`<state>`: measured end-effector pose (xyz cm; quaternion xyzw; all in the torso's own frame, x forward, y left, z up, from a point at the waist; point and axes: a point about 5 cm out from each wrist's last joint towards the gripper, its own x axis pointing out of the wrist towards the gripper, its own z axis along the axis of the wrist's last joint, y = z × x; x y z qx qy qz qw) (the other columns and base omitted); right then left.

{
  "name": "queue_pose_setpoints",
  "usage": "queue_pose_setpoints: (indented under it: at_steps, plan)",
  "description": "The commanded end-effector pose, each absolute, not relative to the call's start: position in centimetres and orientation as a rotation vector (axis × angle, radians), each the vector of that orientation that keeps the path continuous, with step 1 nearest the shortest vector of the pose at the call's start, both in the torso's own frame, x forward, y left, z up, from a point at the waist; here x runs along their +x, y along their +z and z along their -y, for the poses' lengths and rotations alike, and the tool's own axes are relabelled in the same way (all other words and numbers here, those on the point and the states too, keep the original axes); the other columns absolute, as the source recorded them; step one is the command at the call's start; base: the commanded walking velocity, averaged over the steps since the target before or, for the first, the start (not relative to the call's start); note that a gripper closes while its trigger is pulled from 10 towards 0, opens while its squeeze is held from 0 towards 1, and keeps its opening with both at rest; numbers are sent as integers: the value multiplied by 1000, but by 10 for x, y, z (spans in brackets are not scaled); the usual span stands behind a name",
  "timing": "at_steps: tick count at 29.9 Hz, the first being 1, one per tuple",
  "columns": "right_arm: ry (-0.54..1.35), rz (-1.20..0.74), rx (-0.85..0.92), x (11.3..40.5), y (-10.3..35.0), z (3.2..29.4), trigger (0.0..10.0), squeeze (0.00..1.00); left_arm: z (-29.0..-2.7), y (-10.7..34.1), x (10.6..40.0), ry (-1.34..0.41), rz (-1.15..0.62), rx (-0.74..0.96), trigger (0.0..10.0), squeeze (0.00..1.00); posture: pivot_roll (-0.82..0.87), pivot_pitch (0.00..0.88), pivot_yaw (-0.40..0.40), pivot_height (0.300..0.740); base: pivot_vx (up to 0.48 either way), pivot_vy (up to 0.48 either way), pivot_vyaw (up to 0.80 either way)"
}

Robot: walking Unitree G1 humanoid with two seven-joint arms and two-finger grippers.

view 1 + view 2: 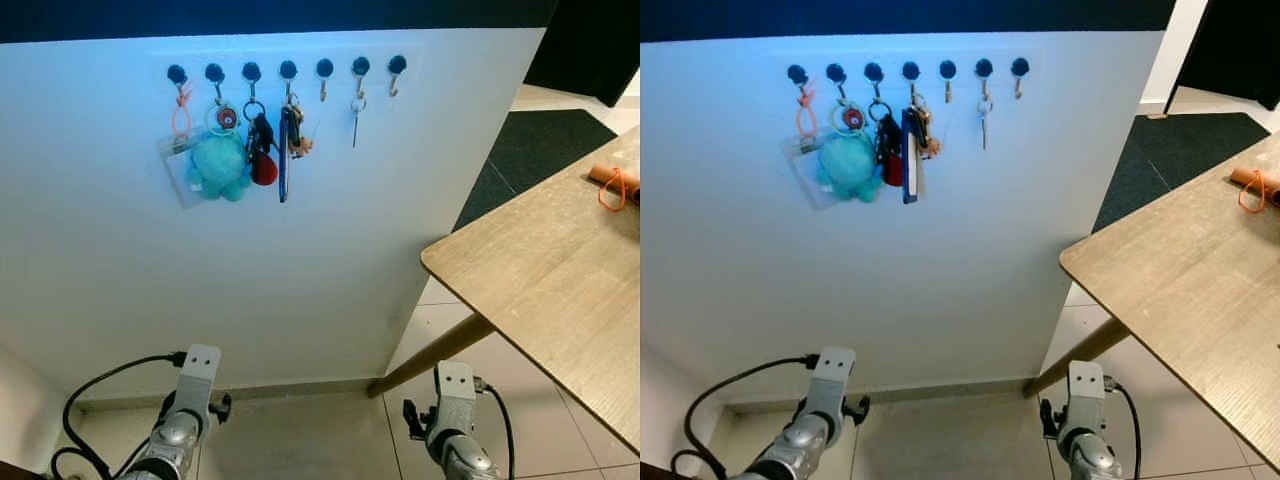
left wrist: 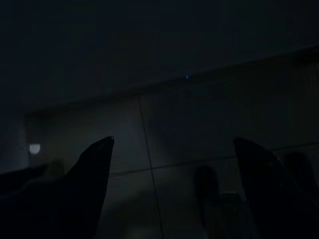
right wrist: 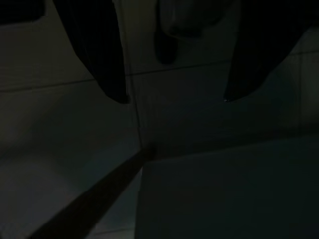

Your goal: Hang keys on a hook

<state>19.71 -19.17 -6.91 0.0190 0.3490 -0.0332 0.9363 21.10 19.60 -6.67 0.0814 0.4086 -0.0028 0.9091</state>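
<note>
Both arms idle, low over floor; left gripper [image 2: 172,149] and right gripper [image 3: 174,99] fingers apart, empty. Key [image 1: 355,118] on hook [image 1: 360,70]

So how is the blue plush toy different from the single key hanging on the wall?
The plush is fat, soft-looking and turquoise; the key is thin and grey. The plush hangs on the second hook from the left, crowded against a clear badge holder and other keychains; the key hangs alone on the sixth hook. The plush is much bigger than the key. Both dangle from rings on black hooks.
</note>
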Motion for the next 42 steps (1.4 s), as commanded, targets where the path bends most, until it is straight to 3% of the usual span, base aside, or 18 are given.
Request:
queue_pose_setpoints:
  at_steps: [1, 10, 27, 42]
  plan:
    - [-39, -689, 3, 198, -68, 189, 10000, 0, -201, -71, 203, 42, -875, 137, 10000, 0, 38, 0, -23, 740, 0, 0, 0]
    - [19, -640, 26, 205, -64, 176, 10000, 0, -196, -74, 198, -12, -905, 96, 10000, 0, 53, 0, -22, 740, 0, 0, 0]
    - [-70, -779, 157, 167, -85, 180, 10000, 0, -191, -72, 201, -65, -860, 162, 10000, 0, 68, 0, 8, 740, 0, 0, 0]
    - [-20, -785, 140, 164, -86, 178, 10000, 0, -185, -73, 197, -94, -818, 162, 10000, 0, 68, 0, -3, 740, 0, 0, -780]
